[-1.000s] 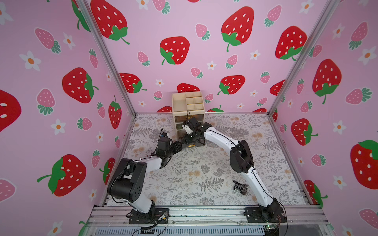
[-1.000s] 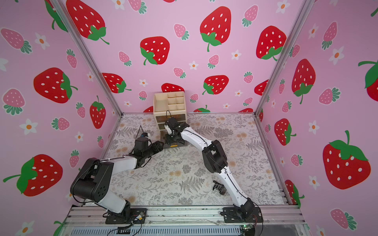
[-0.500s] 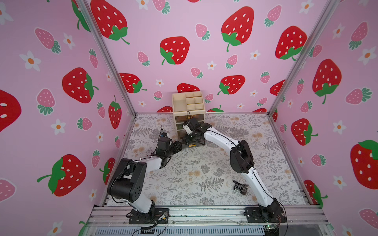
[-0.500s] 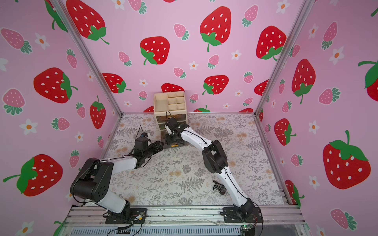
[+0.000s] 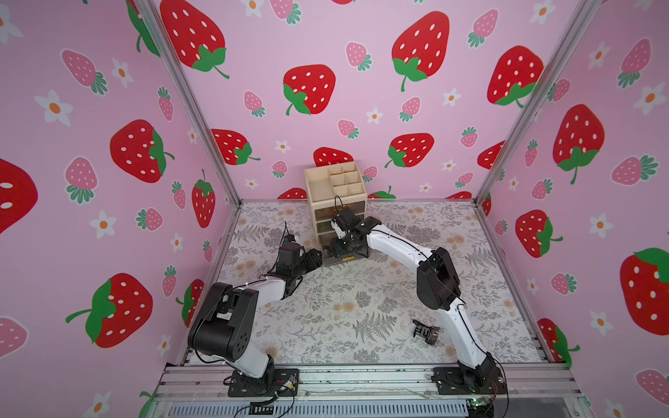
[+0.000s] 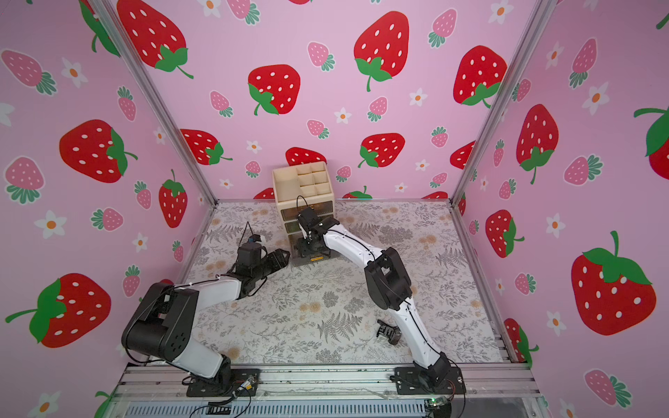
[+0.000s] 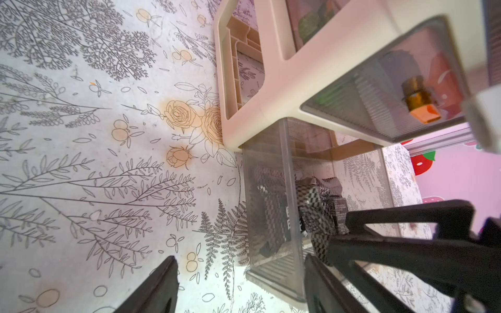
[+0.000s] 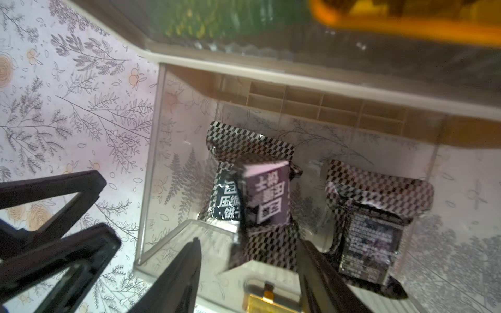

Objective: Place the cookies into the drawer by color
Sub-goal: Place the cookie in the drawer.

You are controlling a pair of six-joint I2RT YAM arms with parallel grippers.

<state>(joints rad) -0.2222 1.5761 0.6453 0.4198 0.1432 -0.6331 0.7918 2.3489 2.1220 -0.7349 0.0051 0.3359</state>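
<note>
One black cookie [image 5: 426,331] is left on the bench [image 5: 344,300], nearest the viewer, just beside the right arm's lower link; long axis roughly 10-to-4 o'clock. It lies at about 5 o'clock from the right hand [image 8: 249,244], so that arm looks nearer. Left hand [image 7: 240,258]: apart, empty, beside the pulled-out bottom drawer [image 8: 151,168]. Right hand: fingers apart over that drawer, a black packet [image 8: 267,189] loose between them, seemingly not gripped.

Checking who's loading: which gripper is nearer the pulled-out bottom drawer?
Right. The right gripper hangs over the open bottom drawer; the left gripper sits beside it, outside its wall.
</note>
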